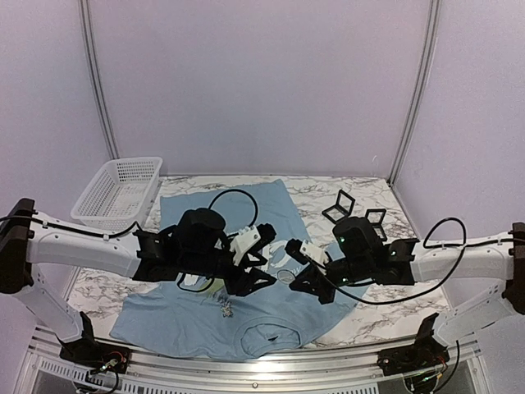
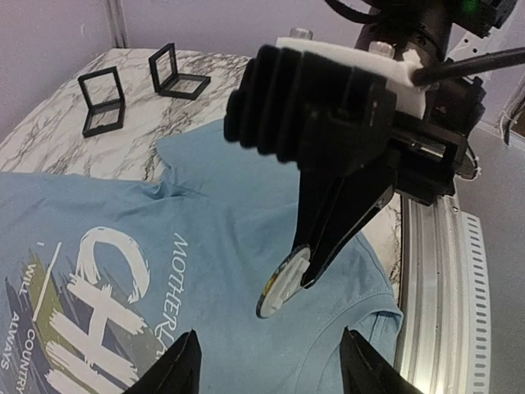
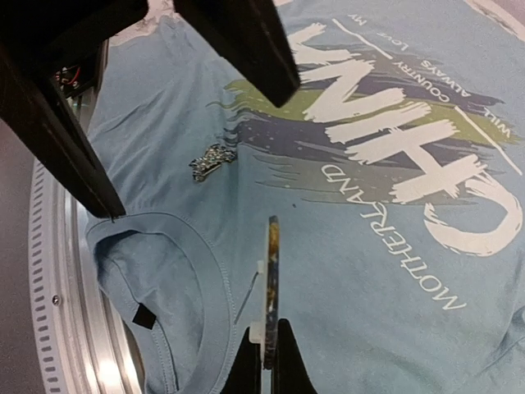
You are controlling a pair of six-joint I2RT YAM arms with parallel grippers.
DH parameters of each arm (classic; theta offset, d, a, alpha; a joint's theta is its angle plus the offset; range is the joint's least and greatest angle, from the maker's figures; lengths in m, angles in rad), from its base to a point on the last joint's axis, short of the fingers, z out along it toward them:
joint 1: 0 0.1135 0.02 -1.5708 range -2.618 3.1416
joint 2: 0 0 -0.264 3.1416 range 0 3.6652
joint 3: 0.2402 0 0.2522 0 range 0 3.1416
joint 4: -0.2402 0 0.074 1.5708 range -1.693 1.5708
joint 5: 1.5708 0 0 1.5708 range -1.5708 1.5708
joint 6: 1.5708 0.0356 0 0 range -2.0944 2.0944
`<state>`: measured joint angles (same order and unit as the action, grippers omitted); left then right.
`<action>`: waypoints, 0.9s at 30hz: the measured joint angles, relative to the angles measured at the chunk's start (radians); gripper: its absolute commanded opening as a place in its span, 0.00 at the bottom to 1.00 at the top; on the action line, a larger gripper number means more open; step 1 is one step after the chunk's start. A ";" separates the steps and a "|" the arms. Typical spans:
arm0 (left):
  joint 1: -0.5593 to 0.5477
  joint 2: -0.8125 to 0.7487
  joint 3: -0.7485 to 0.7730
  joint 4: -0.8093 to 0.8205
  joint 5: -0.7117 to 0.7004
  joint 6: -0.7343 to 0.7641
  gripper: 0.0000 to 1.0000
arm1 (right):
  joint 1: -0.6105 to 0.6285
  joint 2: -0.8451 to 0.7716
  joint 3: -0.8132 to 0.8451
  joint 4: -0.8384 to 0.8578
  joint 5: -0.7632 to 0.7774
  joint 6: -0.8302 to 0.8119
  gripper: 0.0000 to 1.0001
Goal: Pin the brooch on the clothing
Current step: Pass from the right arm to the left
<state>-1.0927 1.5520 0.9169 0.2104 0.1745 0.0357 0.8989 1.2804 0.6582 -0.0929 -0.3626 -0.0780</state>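
The clothing, a light blue T-shirt with white "CHINA" lettering, lies flat on the table. My right gripper is shut on the brooch, a small round disc held edge-on well above the shirt near the collar. The brooch's thin pin sticks out to the left, away from the disc. In the left wrist view the brooch hangs from the right gripper's tips. My left gripper stands open, facing the brooch, its fingers apart from it.
A small silvery ornament lies on the shirt beside the print. Two small black square cases stand on the marble at the back right. A white mesh basket sits at the back left. The table's metal front rail is close.
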 measured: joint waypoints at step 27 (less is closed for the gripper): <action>0.017 0.054 0.045 0.043 0.262 0.045 0.00 | -0.002 -0.093 -0.016 0.064 -0.170 -0.079 0.31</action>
<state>-1.0760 1.6058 0.9619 0.2539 0.4362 0.0811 0.8970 1.1877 0.6422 -0.0288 -0.5327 -0.1570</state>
